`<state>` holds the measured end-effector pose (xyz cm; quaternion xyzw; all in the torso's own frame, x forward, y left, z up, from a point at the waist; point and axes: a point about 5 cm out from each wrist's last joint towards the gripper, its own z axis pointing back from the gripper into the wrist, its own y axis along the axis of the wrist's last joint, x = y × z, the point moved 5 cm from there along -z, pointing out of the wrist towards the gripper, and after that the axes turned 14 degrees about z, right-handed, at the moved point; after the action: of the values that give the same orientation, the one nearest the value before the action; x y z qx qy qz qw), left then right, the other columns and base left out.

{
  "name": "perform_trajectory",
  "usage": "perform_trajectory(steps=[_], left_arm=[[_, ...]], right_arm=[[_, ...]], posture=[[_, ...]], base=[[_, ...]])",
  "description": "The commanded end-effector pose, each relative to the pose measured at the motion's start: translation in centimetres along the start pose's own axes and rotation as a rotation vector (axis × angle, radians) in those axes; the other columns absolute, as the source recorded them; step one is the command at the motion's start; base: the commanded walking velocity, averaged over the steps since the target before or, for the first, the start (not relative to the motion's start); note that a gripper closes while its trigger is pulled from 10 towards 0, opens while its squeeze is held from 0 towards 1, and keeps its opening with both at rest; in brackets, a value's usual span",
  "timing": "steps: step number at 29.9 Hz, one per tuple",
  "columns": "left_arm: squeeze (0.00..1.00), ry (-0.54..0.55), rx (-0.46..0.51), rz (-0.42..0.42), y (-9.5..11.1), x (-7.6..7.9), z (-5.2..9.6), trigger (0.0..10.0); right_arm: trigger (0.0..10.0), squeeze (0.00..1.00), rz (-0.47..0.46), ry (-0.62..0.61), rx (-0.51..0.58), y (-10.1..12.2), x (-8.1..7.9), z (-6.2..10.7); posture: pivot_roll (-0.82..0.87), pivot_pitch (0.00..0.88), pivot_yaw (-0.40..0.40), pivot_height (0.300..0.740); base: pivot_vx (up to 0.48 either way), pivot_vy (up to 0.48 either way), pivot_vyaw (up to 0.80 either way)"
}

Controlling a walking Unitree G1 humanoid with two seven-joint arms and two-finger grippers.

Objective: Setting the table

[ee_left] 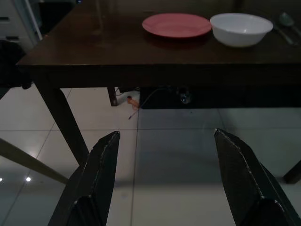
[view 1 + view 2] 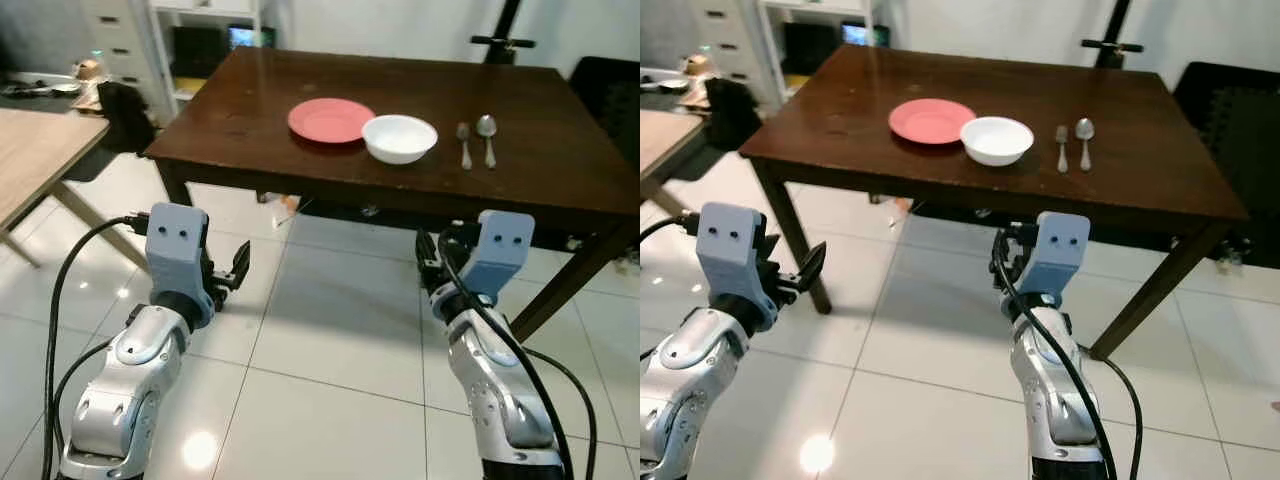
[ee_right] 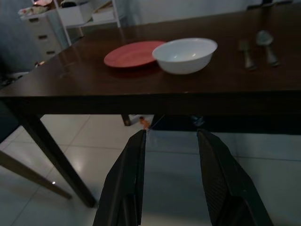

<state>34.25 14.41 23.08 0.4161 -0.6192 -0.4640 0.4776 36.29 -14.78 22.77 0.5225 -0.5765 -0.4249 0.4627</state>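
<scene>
A dark wooden table stands ahead of me. On it a pink plate lies beside a white bowl, and the two look to be touching. A fork and a spoon lie side by side to the right of the bowl. My left gripper hangs open and empty below the table's near edge, over the floor. Nothing is between the fingers of my right gripper, which is open and level with the table's underside. In the right wrist view the bowl sits just above the fingers.
A light wooden table stands at the left, with a black chair and white drawers behind it. The dark table's legs reach the white tiled floor. A cable and a small orange object lie under the table.
</scene>
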Motion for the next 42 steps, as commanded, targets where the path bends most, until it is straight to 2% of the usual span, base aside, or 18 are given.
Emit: perform_trajectory(steps=[1,16,42], left_arm=[[0.00,0.012,-0.015,-0.013,-0.25,-0.21,0.13,10.0],[0.00,0.018,-0.016,-0.012,-0.31,-0.31,0.13,10.0],[0.00,0.034,-0.020,-0.020,-0.40,-0.48,0.11,10.0]], right_arm=[[10.0,0.00,0.003,-0.012,-0.008,-0.33,0.32,0.26],[10.0,0.00,0.026,0.014,-0.015,-0.48,-0.15,0.35],[10.0,0.00,0.029,-0.002,-0.024,-0.65,0.22,0.30]], posture=[[0.08,0.177,0.051,0.740],[0.08,0.181,0.050,0.740],[0.09,0.187,0.048,0.740]], base=[[0.000,0.000,0.00],[0.000,0.000,0.03],[0.000,0.000,0.78]])
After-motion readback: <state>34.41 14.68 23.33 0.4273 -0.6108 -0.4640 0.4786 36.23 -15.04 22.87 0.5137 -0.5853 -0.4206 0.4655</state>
